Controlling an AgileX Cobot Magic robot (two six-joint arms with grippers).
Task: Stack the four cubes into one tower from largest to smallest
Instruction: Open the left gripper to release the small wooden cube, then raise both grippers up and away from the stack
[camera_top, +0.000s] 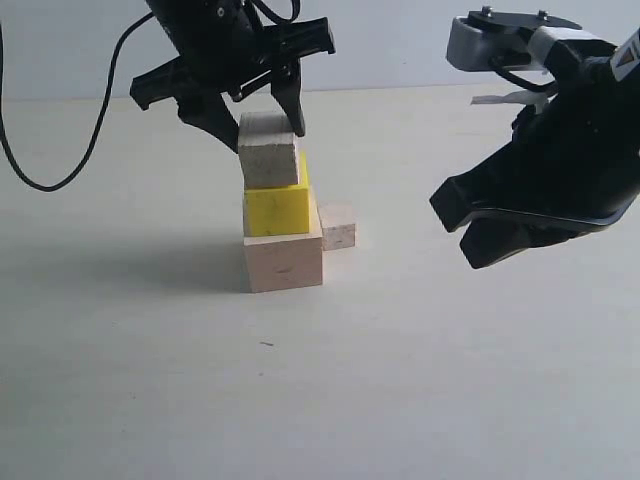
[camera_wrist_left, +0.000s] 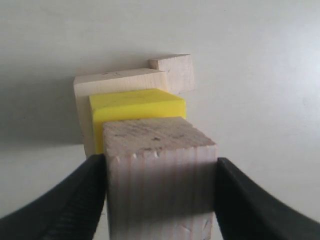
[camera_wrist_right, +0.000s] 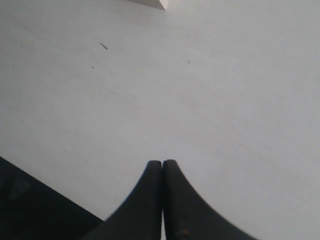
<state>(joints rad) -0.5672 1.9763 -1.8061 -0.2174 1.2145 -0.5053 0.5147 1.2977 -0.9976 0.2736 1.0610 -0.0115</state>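
Observation:
The largest pale wooden cube (camera_top: 283, 262) stands on the table with the yellow cube (camera_top: 276, 208) on top of it. My left gripper (camera_top: 262, 135) is shut on the small wooden cube (camera_top: 268, 150), which hangs slightly tilted right at the yellow cube's top; contact cannot be told. In the left wrist view the black fingers (camera_wrist_left: 75, 200) press both sides of that cube (camera_wrist_left: 160, 165), with the yellow cube (camera_wrist_left: 137, 105) and the largest one (camera_wrist_left: 117, 80) below. The smallest cube (camera_top: 337, 226) lies on the table against the stack's far right side. My right gripper (camera_top: 455, 225) hovers shut and empty to the right.
A black cable (camera_top: 40, 180) loops over the table at the far left. The right wrist view shows bare white table under the shut fingertips (camera_wrist_right: 162, 162), a pale cube corner (camera_wrist_right: 150, 2) at the frame's rim and a dark table edge (camera_wrist_right: 30, 210).

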